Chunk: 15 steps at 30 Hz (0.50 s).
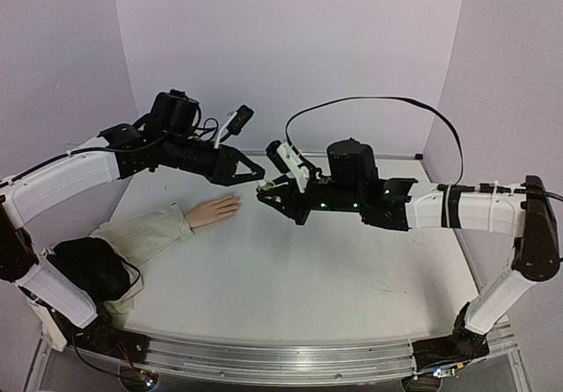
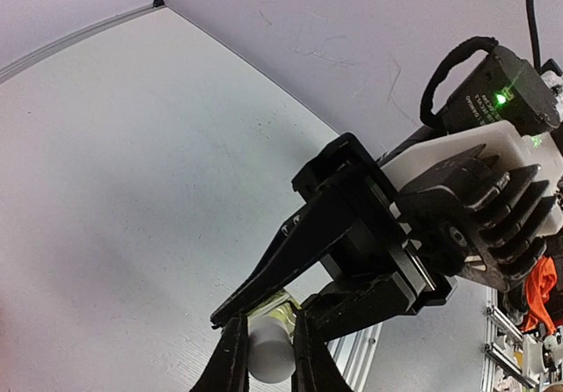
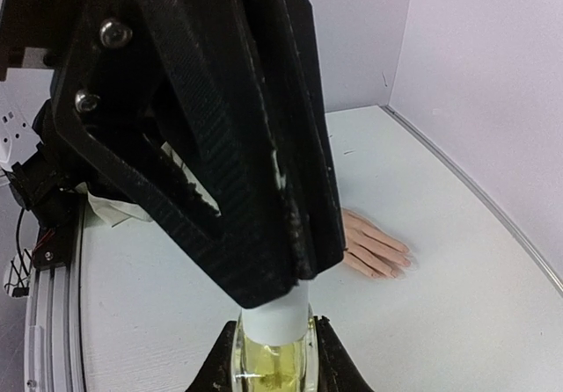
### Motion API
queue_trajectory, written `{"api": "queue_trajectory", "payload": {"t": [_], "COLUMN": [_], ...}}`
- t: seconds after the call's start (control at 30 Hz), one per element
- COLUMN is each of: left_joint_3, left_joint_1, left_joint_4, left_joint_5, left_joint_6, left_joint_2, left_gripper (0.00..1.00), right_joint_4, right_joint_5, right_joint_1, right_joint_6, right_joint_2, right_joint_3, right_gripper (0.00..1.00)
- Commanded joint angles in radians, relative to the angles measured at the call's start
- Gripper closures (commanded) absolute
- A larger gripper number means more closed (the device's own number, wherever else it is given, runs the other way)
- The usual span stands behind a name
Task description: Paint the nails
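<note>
Left gripper [image 2: 269, 359] pinches shut on the white cylindrical cap [image 2: 269, 346] of a small yellowish-green bottle [image 3: 271, 364]. The right gripper [image 3: 274, 376] clamps the bottle's body. Nearby, the nails [image 3: 398, 262] of the pale peach mannequin hand [image 1: 214, 210] rest on the white table [image 1: 308, 269].

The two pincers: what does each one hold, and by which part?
The right pincer grips the small yellowish bottle by its body; the left pincer is shut on the bottle's white cap.

Lab booth: white walls [image 1: 290, 58], white table [image 1: 308, 269], aluminium rail [image 1: 264, 361].
</note>
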Motion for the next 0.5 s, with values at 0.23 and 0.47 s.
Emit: {"api": "queue_trajectory", "payload": {"t": [0.23, 0.47], "left_joint_3": [0.024, -0.023], "left_joint_1": [-0.024, -0.080], "left_joint_4": [-0.008, -0.008], "left_joint_5": [-0.223, -0.417], "left_joint_6": [0.008, 0.010], "left_joint_2": [0.019, 0.087], "left_gripper": [1.00, 1.00], "right_joint_4": [0.028, -0.048], "right_joint_5": [0.154, 0.313], "right_joint_1": [0.003, -0.032], "right_joint_6": [-0.008, 0.019], "right_joint_2": [-0.039, -0.167], "right_joint_3": [-0.043, -0.181], "right_gripper": [0.28, 0.02]}}
